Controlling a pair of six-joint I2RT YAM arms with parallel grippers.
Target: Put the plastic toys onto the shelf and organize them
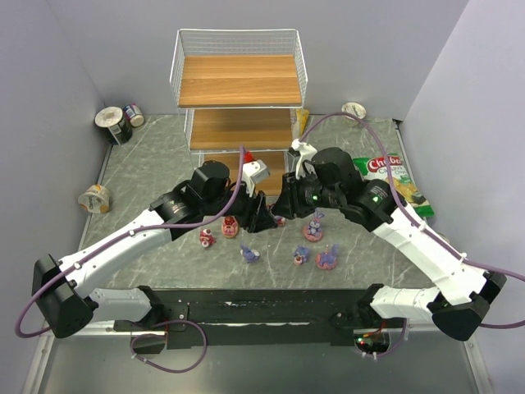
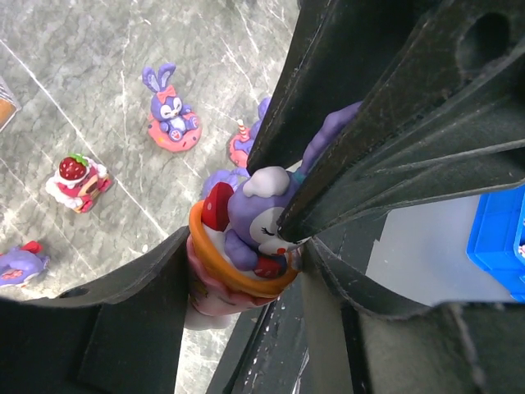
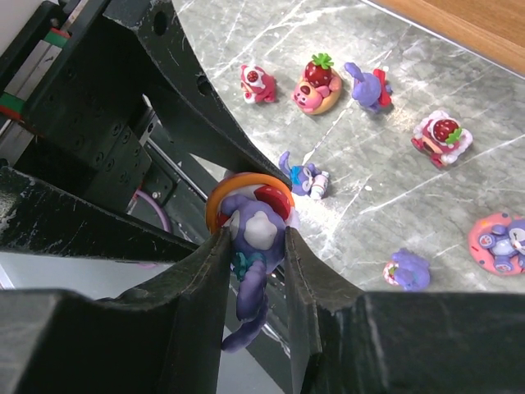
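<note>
A purple-blue bunny in an orange-rimmed pink cup (image 2: 246, 238) hangs above the table between both arms. My right gripper (image 3: 253, 246) is shut on the bunny's body (image 3: 250, 222). My left gripper (image 2: 244, 271) is closed on the cup from the opposite side, one finger against the pink wall and the other against the orange rim. In the top view the two grippers (image 1: 267, 215) (image 1: 283, 205) meet in front of the shelf (image 1: 238, 78) and mostly hide this toy. Several other plastic toys lie on the table, among them a strawberry figure (image 1: 230, 226) and a bunny on a pink base (image 1: 313, 230).
A green-red chip bag (image 1: 394, 176) lies at the right. Two cans (image 1: 115, 123) stand at the back left, a tipped cup (image 1: 94, 199) lies at the left edge, and another cup (image 1: 354, 109) sits at the back right. The lowest shelf board is just behind the grippers.
</note>
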